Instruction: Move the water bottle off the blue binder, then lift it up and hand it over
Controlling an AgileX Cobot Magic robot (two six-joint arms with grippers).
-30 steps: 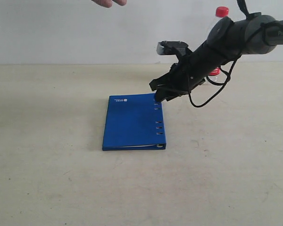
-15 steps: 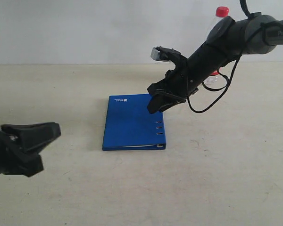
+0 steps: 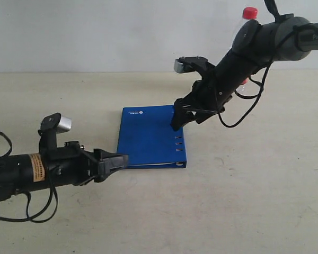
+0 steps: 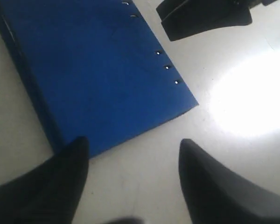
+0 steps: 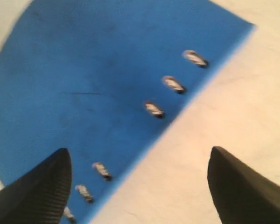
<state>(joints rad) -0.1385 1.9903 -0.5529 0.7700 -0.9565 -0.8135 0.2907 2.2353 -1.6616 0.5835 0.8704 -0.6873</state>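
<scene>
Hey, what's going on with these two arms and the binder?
Neither arm holds anything. The blue binder lies flat on the table. The right gripper hovers open above its edge with the holes, and the left gripper is open close to a corner on the opposite side. The water bottle stands behind the right arm, off the binder.

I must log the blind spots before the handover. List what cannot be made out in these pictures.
Water bottle: exterior view, the right arm covers nearly all below the red cap; absent from both wrist views.
Logo on the blue binder: exterior view, too small to read.
Binder holes: right wrist view, blurred.
Table: left wrist view, glare washes out a patch.
Left arm: exterior view, cut off by the left edge.
</scene>
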